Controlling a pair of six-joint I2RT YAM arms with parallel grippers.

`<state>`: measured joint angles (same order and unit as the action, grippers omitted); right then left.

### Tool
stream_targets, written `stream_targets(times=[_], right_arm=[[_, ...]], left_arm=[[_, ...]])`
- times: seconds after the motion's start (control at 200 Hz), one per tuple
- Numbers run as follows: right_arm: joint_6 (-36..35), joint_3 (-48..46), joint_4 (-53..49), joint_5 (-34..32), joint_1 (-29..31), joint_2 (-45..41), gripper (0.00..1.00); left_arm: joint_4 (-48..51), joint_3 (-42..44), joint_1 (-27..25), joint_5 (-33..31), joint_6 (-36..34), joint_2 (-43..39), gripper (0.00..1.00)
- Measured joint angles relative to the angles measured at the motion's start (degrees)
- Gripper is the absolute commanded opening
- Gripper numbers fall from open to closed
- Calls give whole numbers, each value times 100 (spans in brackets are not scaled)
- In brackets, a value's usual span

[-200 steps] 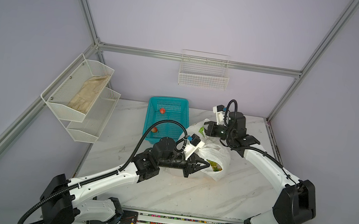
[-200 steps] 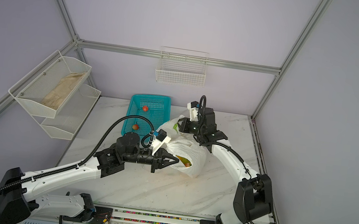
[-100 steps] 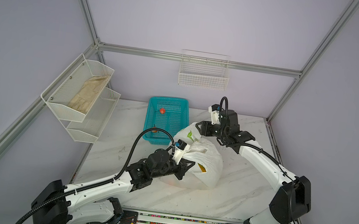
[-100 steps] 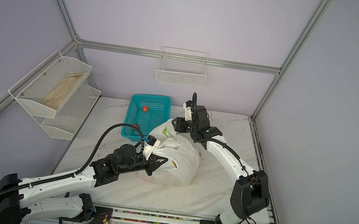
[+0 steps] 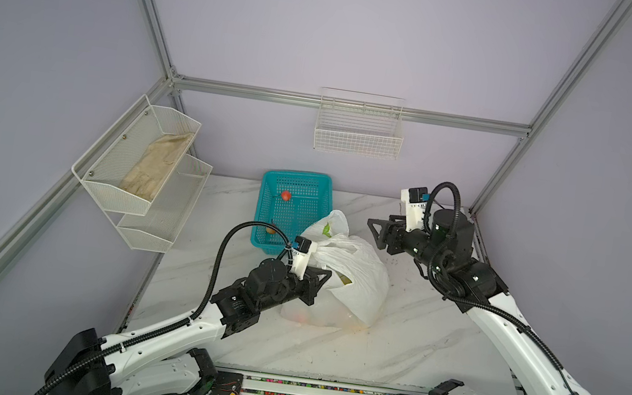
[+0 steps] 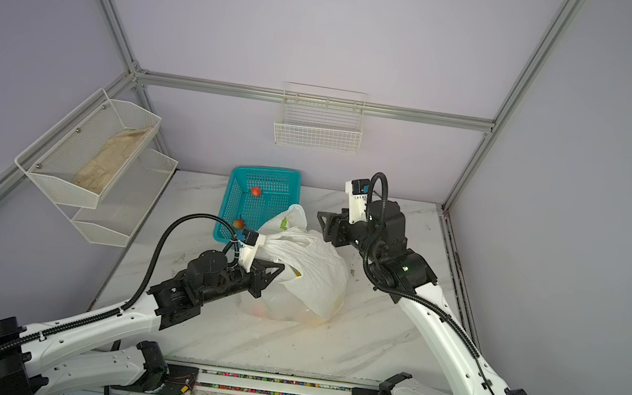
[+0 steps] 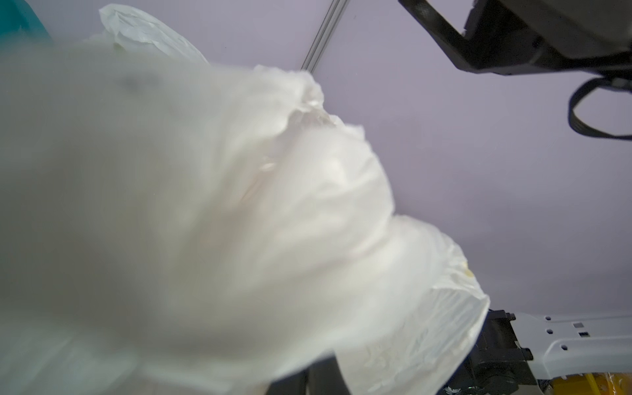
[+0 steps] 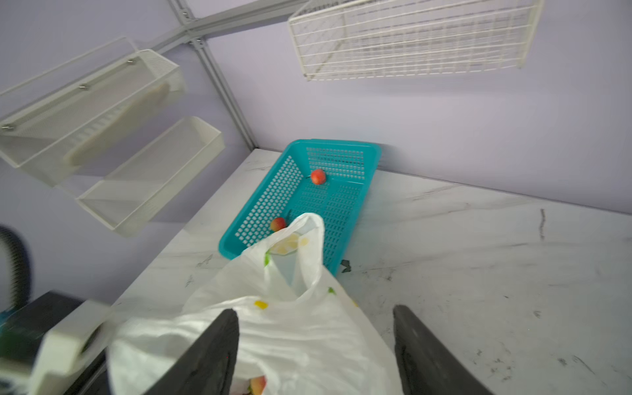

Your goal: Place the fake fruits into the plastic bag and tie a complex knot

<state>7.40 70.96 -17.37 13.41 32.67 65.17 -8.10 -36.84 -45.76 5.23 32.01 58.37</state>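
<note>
**Now: left clamped on the bag, right open and free**

On the left wall you have the mesh rack, with a beige cloth in its upper tray. At the far middle of the marble table sits the teal mesh basket. It holds a red fruit towards its far side and another red fruit at its near-left corner.

Your left gripper is closed tight on the film of the plastic bag. The bag lies on the table just near-right of the basket, and its film drapes over that wrist's camera. One handle loop stands up loose. Pinkish fruits show through the film at the bag's near side.

Your right gripper hangs just right of the bag and clear of it. Its jaws are spread wide and hold nothing.
</note>
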Motion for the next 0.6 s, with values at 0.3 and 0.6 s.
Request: stream_targets(times=[0.3,0.6], right_arm=[[-579,-343,37,317,1187,-184,71],[-1154,-376,282,-544,1683,474,72]], left_arm=[[9,0,37,42,39,-2,2],[42,0,39,48,44,-66,2]])
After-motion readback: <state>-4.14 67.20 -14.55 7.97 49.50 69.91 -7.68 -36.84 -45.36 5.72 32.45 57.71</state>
